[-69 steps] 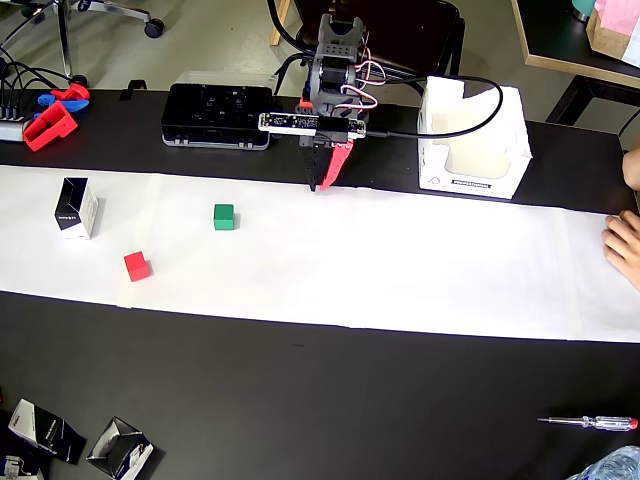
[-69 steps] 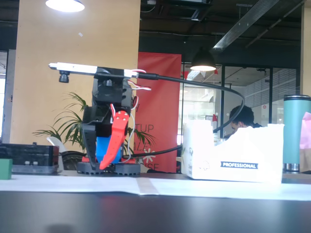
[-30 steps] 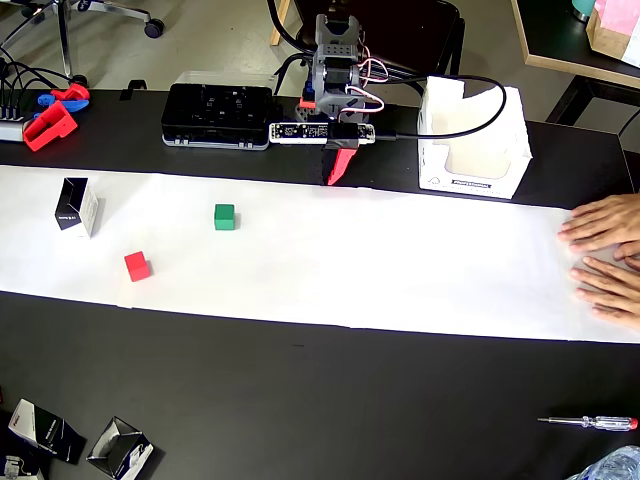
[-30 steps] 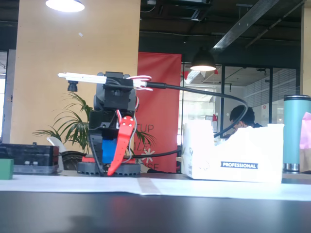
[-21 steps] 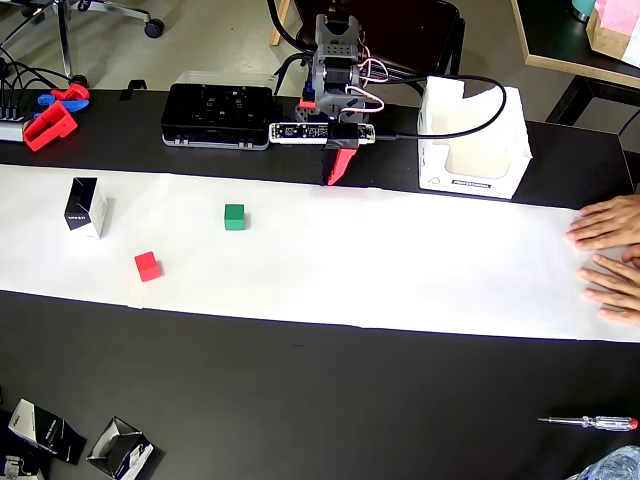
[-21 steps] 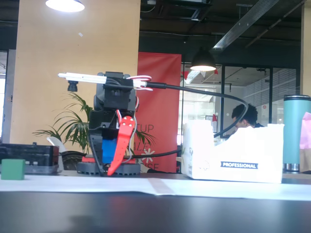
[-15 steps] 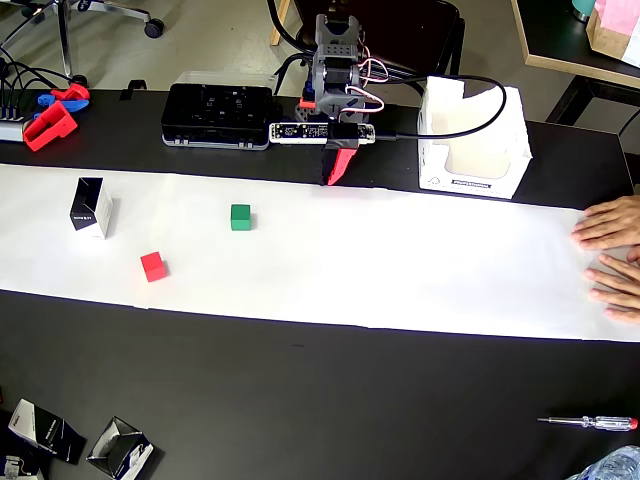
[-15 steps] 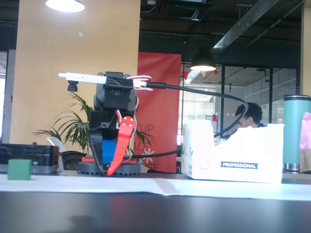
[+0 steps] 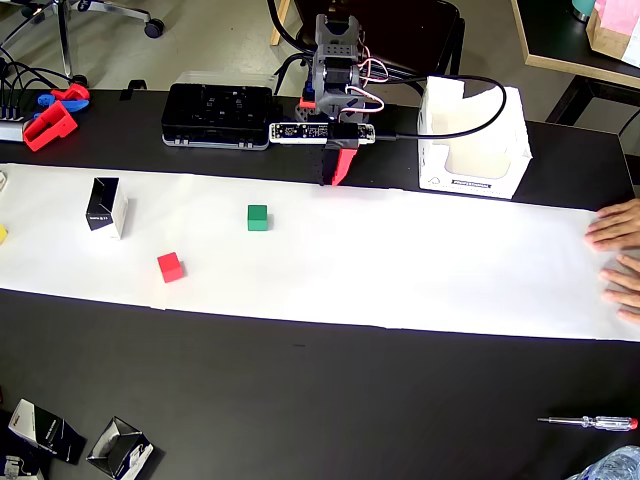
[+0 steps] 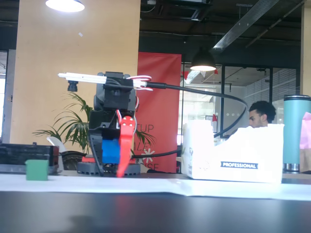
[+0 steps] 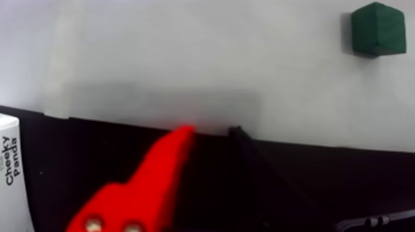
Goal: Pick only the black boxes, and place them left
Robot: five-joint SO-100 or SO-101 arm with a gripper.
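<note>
1 small upright black cardboard box with white side panels (image 9: 105,207) on the long white paper strip (image 9: 420,270), far left in the overhead view, well apart from the arm. 2 more black boxes (image 9: 47,431) lying on the dark table (image 9: 330,400) at the bottom-left corner, off the paper. 1 small green cube (image 9: 258,217) right of the upright box; 1 small red cube (image 9: 170,266) between them, nearer the camera. Green cube also at top right in the wrist view (image 11: 378,28). Gripper (image 9: 336,172) with 1 red finger (image 11: 162,169) and 1 black one, folded back at the paper's far edge, tips slightly parted and holding nothing. White open carton (image 9: 472,140) to its right, flat black device case (image 9: 218,115) to its left. 2 human hands (image 9: 622,255) resting on the paper's right end.
</note>
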